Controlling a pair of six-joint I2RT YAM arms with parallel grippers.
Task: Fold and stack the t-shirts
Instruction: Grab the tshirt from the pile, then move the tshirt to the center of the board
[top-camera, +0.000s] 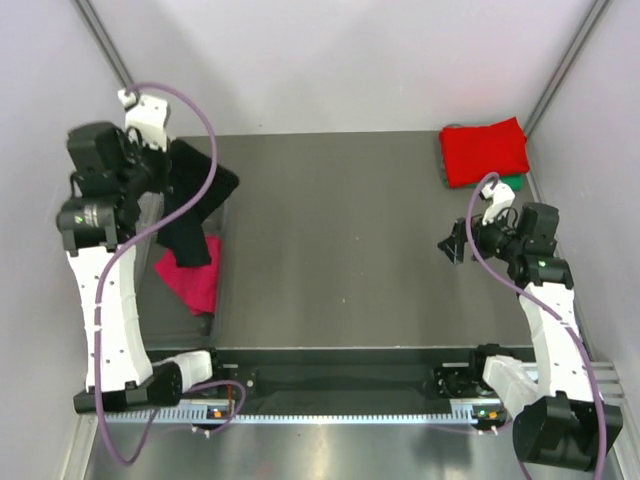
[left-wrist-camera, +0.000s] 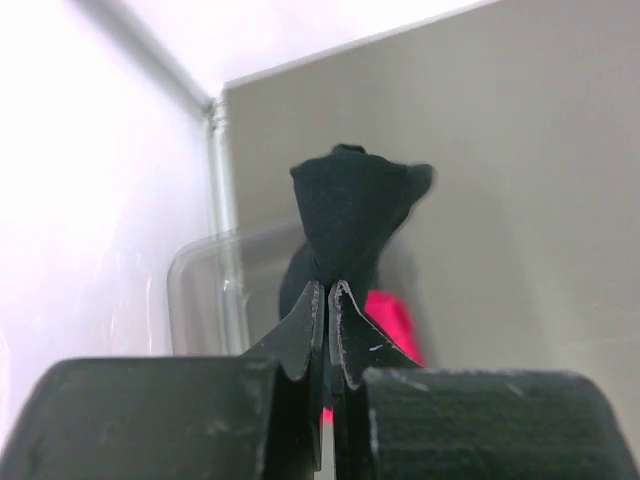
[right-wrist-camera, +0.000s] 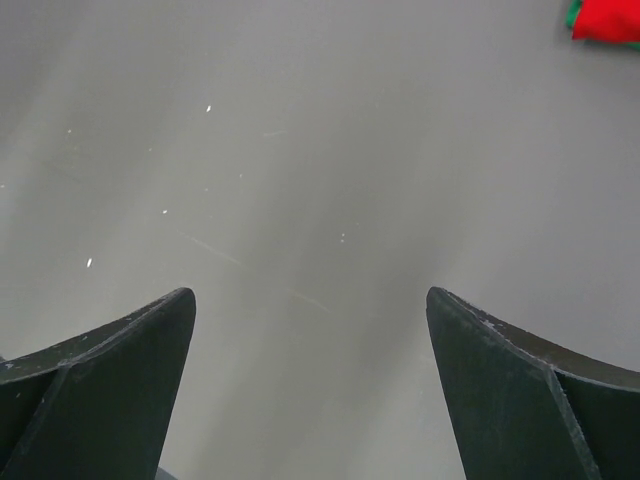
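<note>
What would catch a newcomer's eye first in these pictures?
The black t-shirt dangles at the left edge of the table, pinched in the shut left gripper, with a magenta t-shirt crumpled beneath it. Next comes the bright red t-shirt, folded at the far right corner with a sliver of green t-shirt showing under it. The right gripper hangs open above the table.

left pincer (left-wrist-camera: 326, 288) pinched shut, held high, right pincer (right-wrist-camera: 310, 292) spread wide, aimed mostly sideways
</note>
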